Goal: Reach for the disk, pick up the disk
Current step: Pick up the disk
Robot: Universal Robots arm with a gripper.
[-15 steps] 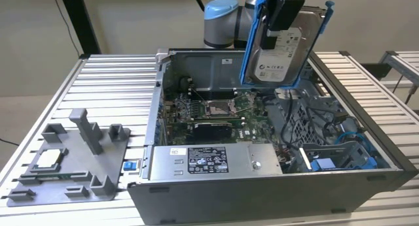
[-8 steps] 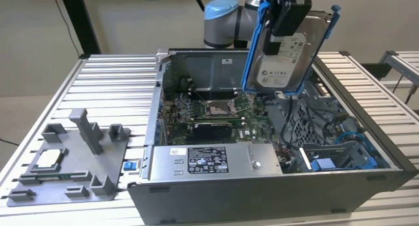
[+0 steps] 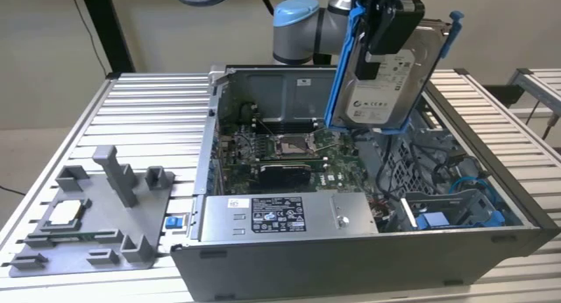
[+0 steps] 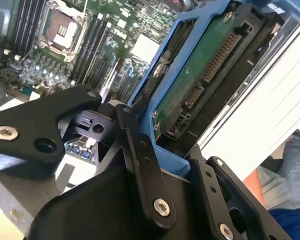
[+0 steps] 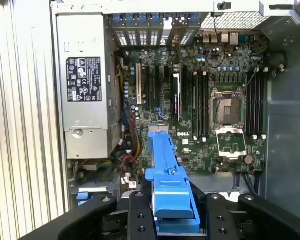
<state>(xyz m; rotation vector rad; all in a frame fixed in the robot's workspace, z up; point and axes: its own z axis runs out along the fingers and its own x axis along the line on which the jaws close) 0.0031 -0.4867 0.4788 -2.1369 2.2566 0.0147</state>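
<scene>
Grey holder: lies on the slatted table at the exterior view's left. Open computer case: centre of the table, motherboard exposed, power supply near the front. Disk: with blue rails, label outward, lifted clear above the case. Tool: pinching the disk at its upper edge.

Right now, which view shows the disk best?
The exterior view: the whole disk, label and blue rails, hangs from the tool above the case. The second wrist view shows its connector end, the first one rail edge.
</scene>
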